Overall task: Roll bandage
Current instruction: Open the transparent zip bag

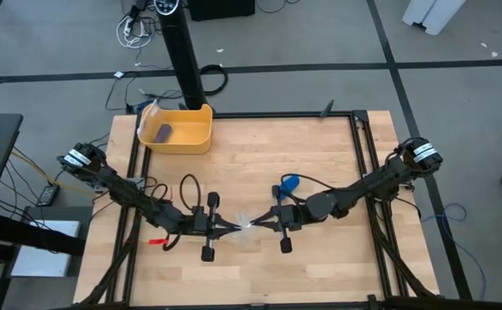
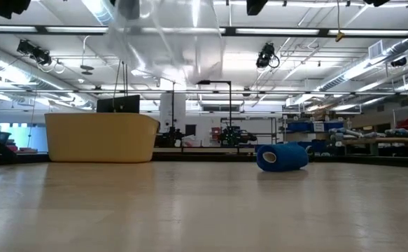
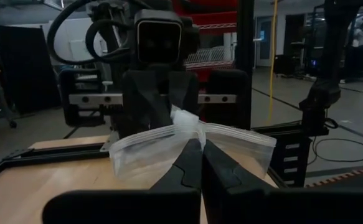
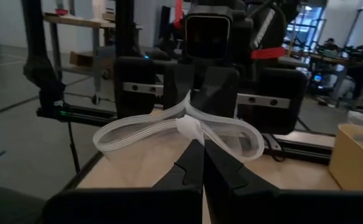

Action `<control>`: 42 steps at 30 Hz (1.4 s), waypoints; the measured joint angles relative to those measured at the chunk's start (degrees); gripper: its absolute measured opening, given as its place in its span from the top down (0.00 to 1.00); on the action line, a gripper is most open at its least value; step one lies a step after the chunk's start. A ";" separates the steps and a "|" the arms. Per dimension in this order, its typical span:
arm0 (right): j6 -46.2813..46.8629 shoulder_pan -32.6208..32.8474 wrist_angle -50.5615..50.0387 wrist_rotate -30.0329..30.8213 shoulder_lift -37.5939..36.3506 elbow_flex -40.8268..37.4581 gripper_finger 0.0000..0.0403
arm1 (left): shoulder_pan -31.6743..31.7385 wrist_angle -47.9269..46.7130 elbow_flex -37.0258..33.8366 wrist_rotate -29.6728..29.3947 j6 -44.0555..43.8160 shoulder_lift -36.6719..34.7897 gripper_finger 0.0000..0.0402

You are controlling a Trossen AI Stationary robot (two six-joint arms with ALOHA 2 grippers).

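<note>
Right now the left pincer [image 1: 230, 227] and right pincer [image 1: 259, 223] each pinch the clear bag's [image 1: 244, 225] mouth from opposite sides, so they should pull apart evenly, the rolled bandage [image 1: 289, 182] lying just behind the right one.

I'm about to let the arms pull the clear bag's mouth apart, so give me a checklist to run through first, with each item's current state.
1. Left gripper shut on the clear crinkled plastic bag: ok.
2. Right gripper shut on the same bag's opposite edge: ok.
3. Bag lifted off the wooden table: ok; the low view shows it hanging high.
4. Bag mouth spread wide enough to take the roll: not ok; the right wrist view shows only a partly parted zip rim.
5. Bright blue rolled fabric bandage already rolled and lying free on the table: ok.
6. Small dark purple block out of the way, inside the yellow plastic bin: ok.
</note>
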 joint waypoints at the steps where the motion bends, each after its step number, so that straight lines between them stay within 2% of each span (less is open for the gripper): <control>1: 0.00 -0.15 0.03 -0.69 0.00 0.10 1.00 | -0.01 0.05 0.16 0.03 0.21 0.00 1.00; 14: 0.89 -1.68 0.05 -3.61 0.00 0.14 1.00 | 1.71 -3.94 3.29 2.12 0.38 0.09 1.00; 26: 2.62 -1.81 -2.37 -4.40 0.07 0.14 1.00 | 2.28 -3.98 5.25 4.45 0.53 3.45 1.00; 36: 5.62 0.77 -10.35 1.00 0.02 0.14 1.00 | 1.09 -8.14 5.21 -1.52 1.74 3.45 1.00; 42: 8.49 2.33 -16.71 7.01 0.00 0.14 1.00 | -0.50 -11.64 5.16 -5.73 1.83 3.45 1.00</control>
